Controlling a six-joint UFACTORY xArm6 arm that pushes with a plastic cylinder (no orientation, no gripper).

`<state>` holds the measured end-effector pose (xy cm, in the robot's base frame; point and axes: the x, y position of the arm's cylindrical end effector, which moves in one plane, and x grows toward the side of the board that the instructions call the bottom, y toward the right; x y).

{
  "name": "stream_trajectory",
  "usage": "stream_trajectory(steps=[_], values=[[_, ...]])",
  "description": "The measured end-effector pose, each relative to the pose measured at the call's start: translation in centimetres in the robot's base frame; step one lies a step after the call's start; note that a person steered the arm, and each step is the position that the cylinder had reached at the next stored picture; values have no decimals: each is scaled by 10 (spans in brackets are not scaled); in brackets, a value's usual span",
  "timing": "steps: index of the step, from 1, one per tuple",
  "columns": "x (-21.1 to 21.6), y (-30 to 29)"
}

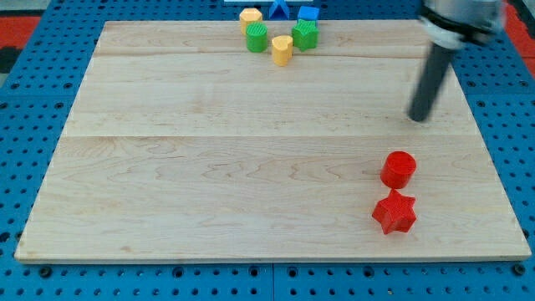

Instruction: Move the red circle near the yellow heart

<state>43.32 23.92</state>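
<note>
The red circle (pixel 399 169) lies on the wooden board at the view's lower right. The yellow heart (pixel 282 49) stands near the view's top, in a cluster of blocks. My tip (pixel 417 118) is on the board at the view's right, a short way above and slightly right of the red circle, not touching it. The rod rises from the tip toward the view's top right corner.
A red star (pixel 394 212) lies just below the red circle. By the yellow heart are a green cylinder (pixel 257 38), a green block (pixel 305 34), a yellow hexagon (pixel 250 17), and two blue blocks (pixel 278 8) (pixel 308 12) at the board's top edge (pixel 167 23).
</note>
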Motion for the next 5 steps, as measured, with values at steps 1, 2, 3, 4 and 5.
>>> stream_trajectory(steps=[1, 2, 3, 4, 5], values=[[52, 43], [78, -5], [75, -69], [75, -130], [68, -189]])
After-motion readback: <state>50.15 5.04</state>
